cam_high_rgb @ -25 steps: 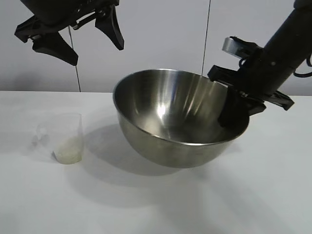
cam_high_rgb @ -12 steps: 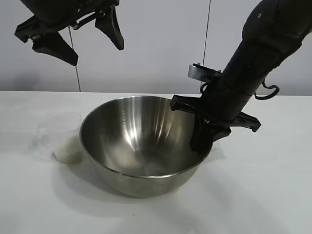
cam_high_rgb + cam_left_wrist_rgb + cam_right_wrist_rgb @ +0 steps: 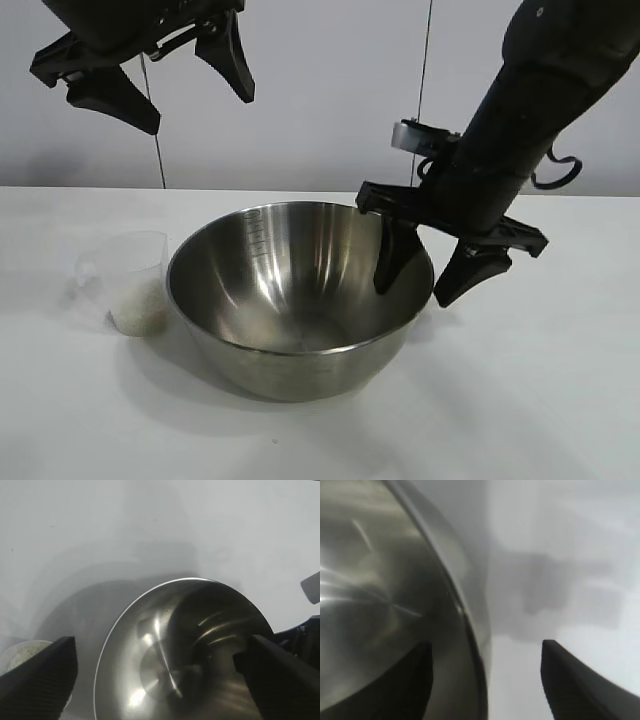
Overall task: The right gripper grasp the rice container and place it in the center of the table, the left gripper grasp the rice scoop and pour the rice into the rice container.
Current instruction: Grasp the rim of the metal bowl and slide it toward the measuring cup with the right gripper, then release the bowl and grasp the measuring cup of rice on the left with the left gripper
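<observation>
At the middle of the table (image 3: 560, 400) the bowl (image 3: 290, 300) sat flat on its base, and my right gripper (image 3: 430, 270) straddled its far-right rim with the jaws spread wide, one finger inside the wall and one outside, gripping nothing. From my right wrist I saw the rim (image 3: 470, 630) running between the two dark fingers with clear space on either side. I judged the placing step as good as done: the bowl rested on its own and only my retreat was left. My left gripper (image 3: 150, 75) hung high above the left side, also wide open and empty. Just beside the bowl's left wall stood the small clear cup (image 3: 130, 280), upright, with rice (image 3: 140, 305) in its bottom. Next, I reckoned, my right arm needed to lift clear without nudging the rim, and my left had to come down onto the cup, which stood very close to the steel.
</observation>
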